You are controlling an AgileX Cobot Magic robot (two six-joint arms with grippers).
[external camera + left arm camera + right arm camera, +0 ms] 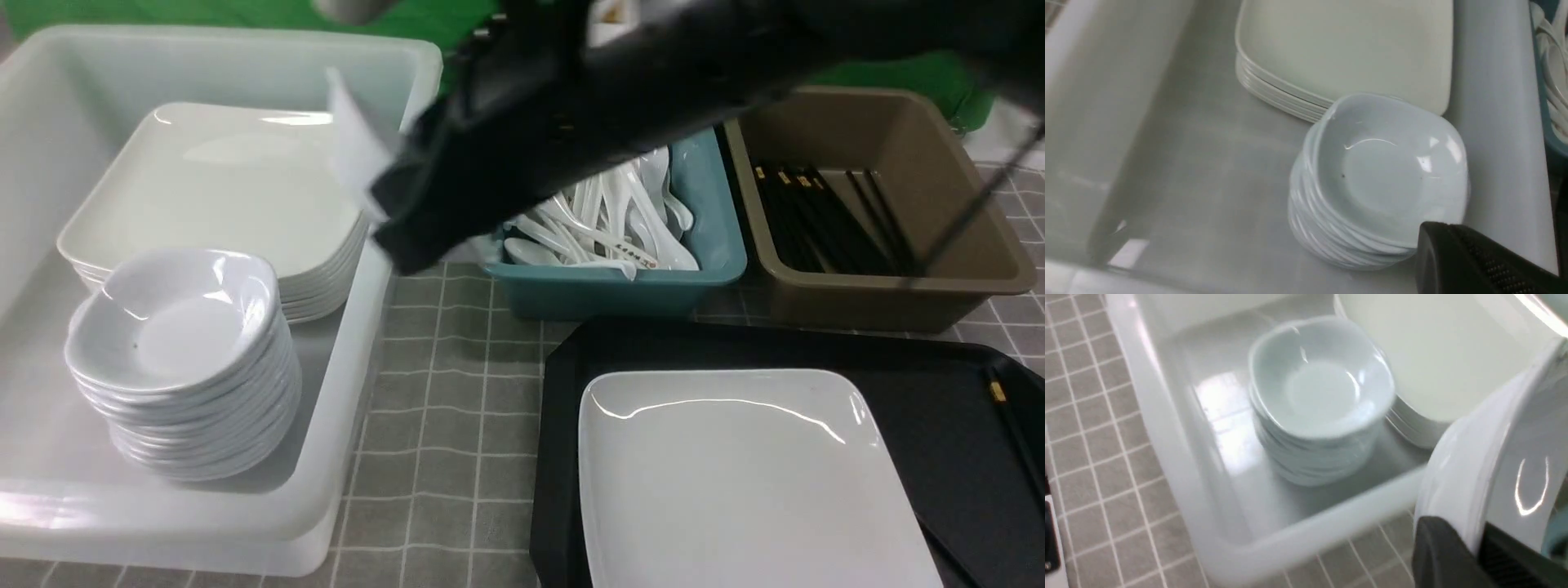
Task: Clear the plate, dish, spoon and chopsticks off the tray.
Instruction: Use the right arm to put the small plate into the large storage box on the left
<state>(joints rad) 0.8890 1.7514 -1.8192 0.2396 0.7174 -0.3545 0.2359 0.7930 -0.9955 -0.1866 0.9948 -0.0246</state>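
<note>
Fingers (1443,543) clamped on the dish's rim (1490,469), near the white bin (1306,551).

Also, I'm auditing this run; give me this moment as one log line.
right tool: gripping dish, tilted | plate: on tray | chopsticks: on tray | white bin: stacked dishes inside

Right end effector (1480,549) clamped shut, its arm extended leftward.
</note>
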